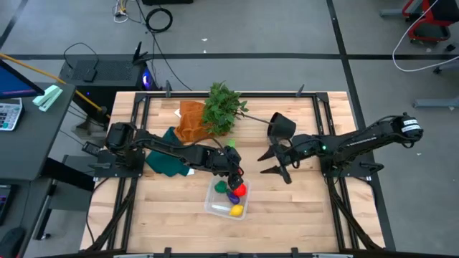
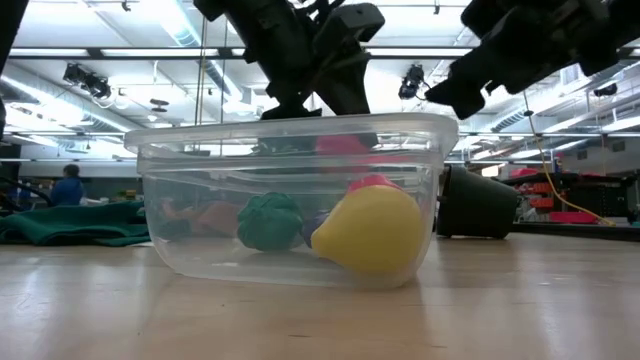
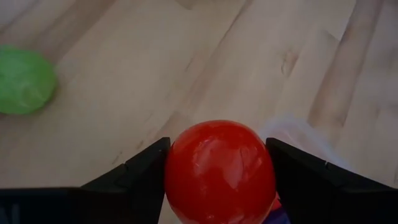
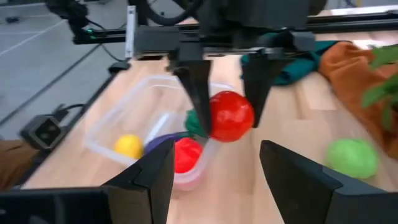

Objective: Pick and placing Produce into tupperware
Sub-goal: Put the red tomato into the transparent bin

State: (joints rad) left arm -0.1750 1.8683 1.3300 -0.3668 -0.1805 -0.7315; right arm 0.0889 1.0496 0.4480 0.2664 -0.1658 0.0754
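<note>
The tupperware sits on the table near the middle of its front edge. Inside it lie a yellow piece, a red piece, a purple piece and a dark green piece; in the low view the yellow one rests against the tub's near wall with the green one just beside it.

The left gripper hangs over the tub's back end, its jaws clamped on a red ball, which sits between them above the tub's rim. The left arm reaches in from the table's left edge, passing over a dark green cloth.

One light green piece lies on the bare wood outside the tub, behind it and toward the middle of the table; it also shows in the left wrist view, well apart from the red ball.

The right gripper hovers over the middle of the table, to the right of the tub and apart from it, jaws partly open and empty. Its arm comes in from the right edge.

Behind the tub, toward the back edge, a leafy plant lies tipped, its black pot on its side near the right gripper. An orange cloth lies just beside the plant, next to the green cloth.
</note>
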